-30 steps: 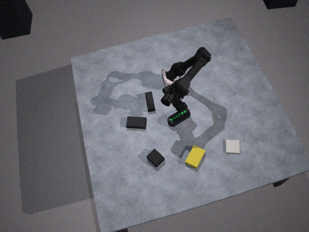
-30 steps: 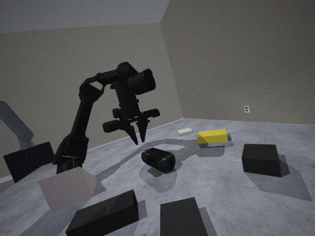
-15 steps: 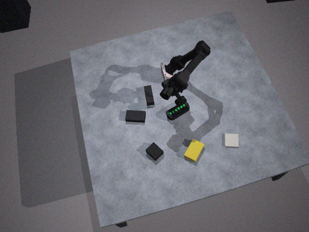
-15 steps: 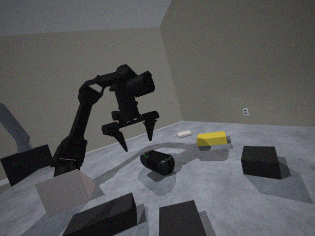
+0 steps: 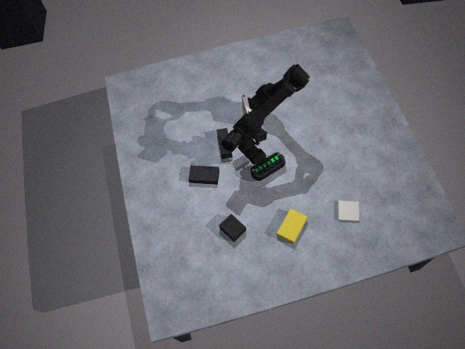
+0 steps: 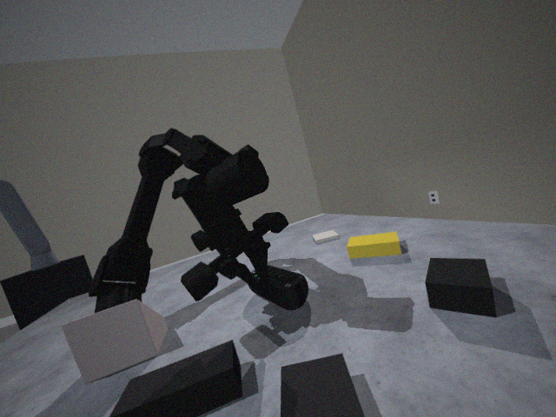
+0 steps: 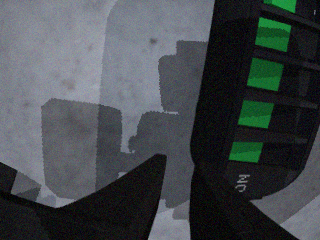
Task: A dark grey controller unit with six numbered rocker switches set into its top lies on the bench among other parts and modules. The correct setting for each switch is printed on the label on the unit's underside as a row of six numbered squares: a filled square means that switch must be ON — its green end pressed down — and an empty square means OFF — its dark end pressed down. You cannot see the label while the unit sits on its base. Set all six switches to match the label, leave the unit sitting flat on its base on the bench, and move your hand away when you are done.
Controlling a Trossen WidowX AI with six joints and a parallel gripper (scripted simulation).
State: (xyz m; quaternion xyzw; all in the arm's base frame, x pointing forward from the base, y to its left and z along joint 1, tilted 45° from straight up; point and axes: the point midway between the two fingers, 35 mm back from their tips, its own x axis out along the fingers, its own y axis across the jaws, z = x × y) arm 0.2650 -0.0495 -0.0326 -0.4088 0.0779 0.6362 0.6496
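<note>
The dark grey controller unit (image 5: 270,169) lies on the bench near the middle, top up. Its row of rocker switches (image 7: 266,74) shows bright green ends along the right of the wrist view. It also shows in the exterior view (image 6: 282,287). My gripper (image 7: 179,168) is low at the unit's near end, fingers pointing down. The fingers are nearly together, with only bench showing in the narrow gap. The right finger overlaps the unit's end by its printed mark. The label underneath is hidden.
Dark blocks lie to the left (image 5: 203,174) and behind (image 5: 223,142), and another sits in front (image 5: 232,227). A yellow block (image 5: 292,225) and a white tile (image 5: 348,210) lie at the front right. A pale block (image 6: 112,337) stands by the arm's base.
</note>
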